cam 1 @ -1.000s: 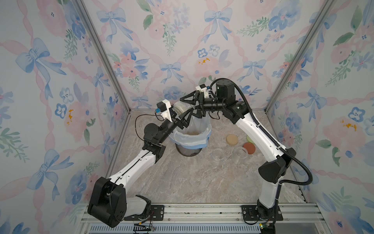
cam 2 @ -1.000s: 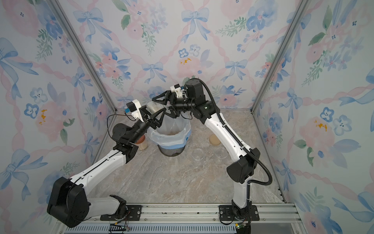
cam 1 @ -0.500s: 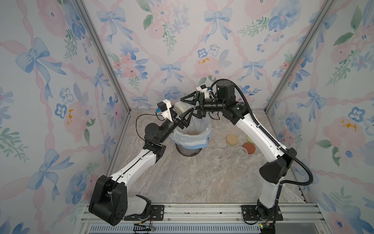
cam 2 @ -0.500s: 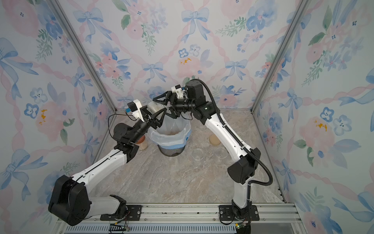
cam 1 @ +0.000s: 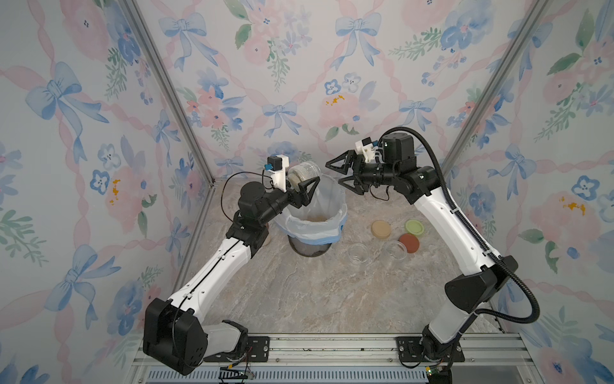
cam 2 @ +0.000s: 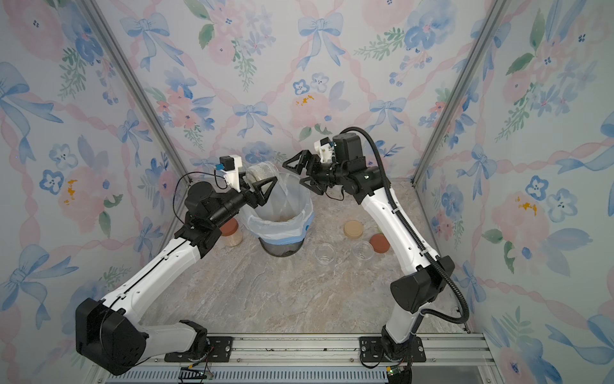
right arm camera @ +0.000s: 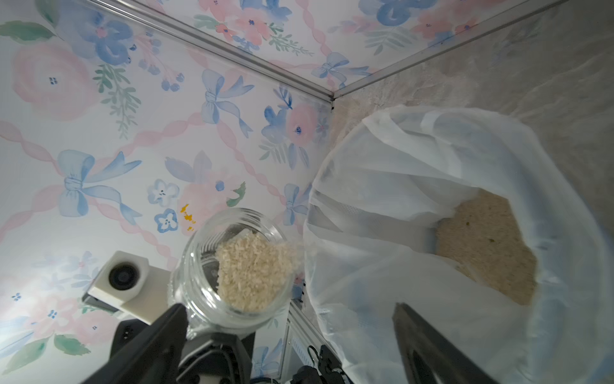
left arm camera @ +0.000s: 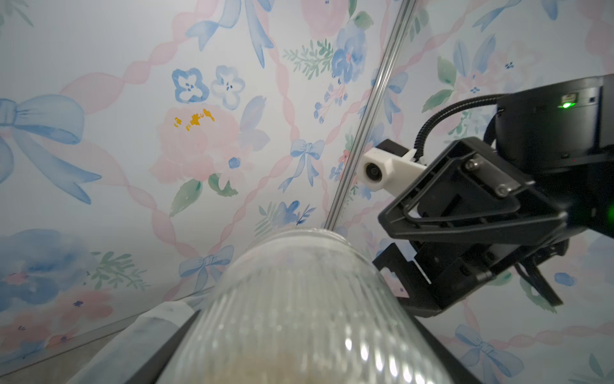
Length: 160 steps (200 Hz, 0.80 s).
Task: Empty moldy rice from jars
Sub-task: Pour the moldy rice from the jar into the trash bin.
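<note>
While the left pincer [cam 1: 305, 183] clamps the tilted, lidless jar [cam 1: 304, 172] at the bin's [cam 1: 312, 226] eleven o'clock rim, moldy rice [right arm camera: 254, 272] heaped at its mouth, the right pincer [cam 1: 333, 173] gapes empty at one o'clock, so the pour seems underway and likely needs a steeper tip.

Marble-look tabletop [cam 1: 315, 299], beige-grey veining. Wallpapered walls [cam 1: 299, 66] rise behind it and on both its sides: pale ground, blue bows, pink ribbons and roses, green leaves. Silver metal posts [cam 1: 172, 96] stand at its back corners. Slotted aluminium rail [cam 1: 332, 345] along its front edge. Soft, even light.
</note>
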{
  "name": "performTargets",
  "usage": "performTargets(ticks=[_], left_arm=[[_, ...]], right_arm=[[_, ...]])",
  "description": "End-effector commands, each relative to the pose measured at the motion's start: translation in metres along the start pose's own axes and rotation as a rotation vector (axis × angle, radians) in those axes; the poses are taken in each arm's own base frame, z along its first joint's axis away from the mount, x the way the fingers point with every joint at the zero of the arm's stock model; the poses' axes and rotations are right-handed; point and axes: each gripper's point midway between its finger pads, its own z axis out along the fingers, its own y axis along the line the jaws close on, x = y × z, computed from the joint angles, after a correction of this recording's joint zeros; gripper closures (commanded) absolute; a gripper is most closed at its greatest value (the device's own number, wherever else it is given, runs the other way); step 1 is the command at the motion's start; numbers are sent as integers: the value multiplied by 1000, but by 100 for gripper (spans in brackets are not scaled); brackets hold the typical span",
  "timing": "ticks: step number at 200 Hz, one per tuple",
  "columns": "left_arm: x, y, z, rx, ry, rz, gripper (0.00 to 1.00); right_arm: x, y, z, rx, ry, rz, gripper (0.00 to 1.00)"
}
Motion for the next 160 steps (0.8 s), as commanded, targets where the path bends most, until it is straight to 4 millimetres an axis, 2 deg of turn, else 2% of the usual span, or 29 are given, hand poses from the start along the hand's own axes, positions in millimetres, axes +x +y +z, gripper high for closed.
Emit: performTargets(ticks=[1,19,51,108,111,115,122,129,160], left_arm=[[-4,9,-7,-89,96,32,100],[1,18,-10,-154,168,15,100],[6,21,-15,-214,280,-10,100],[19,25,-3,-325,573,-19,100],[22,25,-1,-327,593,-25,100],[24,23,1,-329,614,-30,100],[34,23,4,-338,665,-46,100],[36,20,6,-344,698,-58,100],[81,22,7,-418,902,-187,100]], right_arm=[[3,-11,-18,97,-2,-96,3],[3,-14,-24,125,-11,-135,3],[4,-22,-25,147,-16,-156,3],[0,-42,-25,148,-38,-126,3],[-1,-44,-25,148,-38,-125,3],[0,-36,-34,134,-54,-137,3],[-1,-37,-35,132,-57,-135,3],[-1,-38,-36,130,-61,-134,2],[-3,-44,-42,128,-81,-125,3]])
